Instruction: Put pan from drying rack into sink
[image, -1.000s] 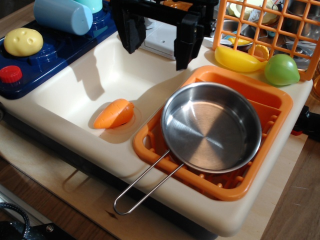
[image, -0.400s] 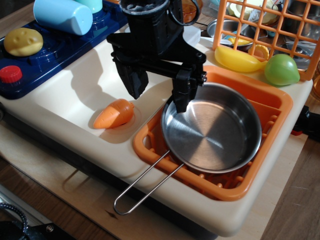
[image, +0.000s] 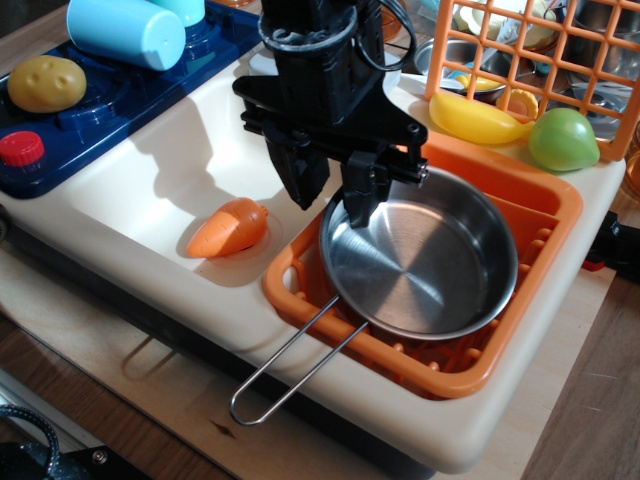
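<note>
1. You've got a light wooden board (image: 560, 420) under the cream sink (image: 150, 170), with a carrot (image: 230, 228) lying inside the basin.
2. The pan (image: 420, 255) sits in the orange drying rack (image: 545, 215), handle pointing out toward the lower left.
3. Your gripper (image: 333, 195) straddles the pan's left rim, its jaws spread either side of it.

The gripper (image: 333, 193) has dropped from 12 o'clock onto the pan (image: 418, 254) rim at 9 o'clock, jaws narrowed; the pan has shifted slightly.
</note>
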